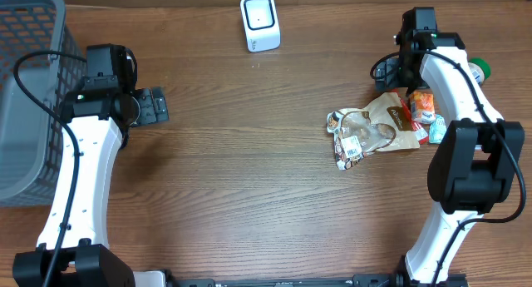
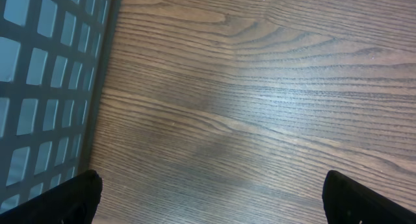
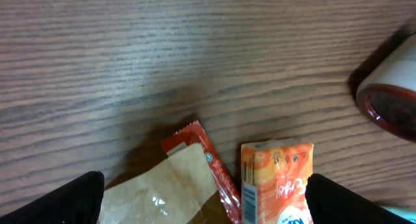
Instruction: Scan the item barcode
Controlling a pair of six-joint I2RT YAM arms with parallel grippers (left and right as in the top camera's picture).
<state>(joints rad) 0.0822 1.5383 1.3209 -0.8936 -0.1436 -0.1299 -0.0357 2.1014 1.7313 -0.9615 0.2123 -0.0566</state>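
Observation:
The white barcode scanner [image 1: 260, 22] stands at the back middle of the table. A pile of items lies at the right: a brown pouch [image 1: 392, 119] with a clear window, and an orange carton [image 1: 421, 105]. My right gripper [image 1: 388, 71] hovers open just behind the pile. In the right wrist view the right gripper [image 3: 208, 204] has the brown pouch [image 3: 162, 191], a red packet [image 3: 209, 160] and the orange carton [image 3: 276, 178] showing between its fingertips; nothing is held. My left gripper [image 1: 155, 106] is open over bare wood, and the left wrist view shows the left gripper [image 2: 218, 204] empty.
A grey mesh basket [image 1: 29, 79] fills the left edge, close beside the left arm; its wall [image 2: 45, 74] shows in the left wrist view. A white container with a red rim [image 3: 390, 87] and a green lid sits at the right of the pile.

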